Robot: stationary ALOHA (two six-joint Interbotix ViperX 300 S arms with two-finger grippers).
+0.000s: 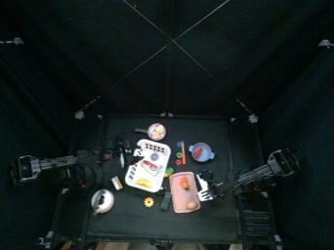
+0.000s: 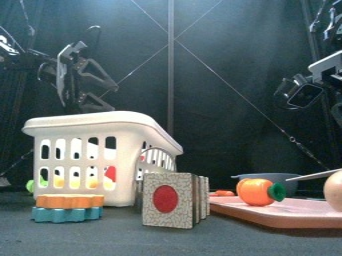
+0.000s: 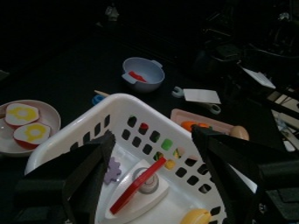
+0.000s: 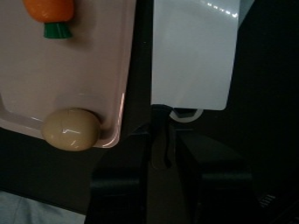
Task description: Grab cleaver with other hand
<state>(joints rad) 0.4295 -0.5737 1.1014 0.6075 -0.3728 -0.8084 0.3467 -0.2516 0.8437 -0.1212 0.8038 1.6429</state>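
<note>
The cleaver (image 4: 193, 52) has a broad silver blade and a dark handle. In the right wrist view it lies along the edge of the pink cutting board (image 4: 82, 70). My right gripper (image 4: 163, 147) is part open around its handle. In the top view the cleaver (image 1: 204, 182) sits at the board's right side, with the right gripper (image 1: 218, 184) just beside it. In the front view the blade (image 2: 310, 176) shows edge-on, slightly above the board (image 2: 267, 212). My left gripper (image 3: 158, 156) is open and empty above the white basket (image 3: 117, 118), well left of the cleaver.
On the board lie a toy carrot (image 4: 49, 10) and a beige ball (image 4: 70, 129). Further off are a blue bowl (image 3: 142, 72), a plate of eggs (image 3: 24, 122), a card box with a red dot (image 2: 174, 197), stacked gear rings (image 2: 70, 207) and a silver lid (image 1: 102, 200).
</note>
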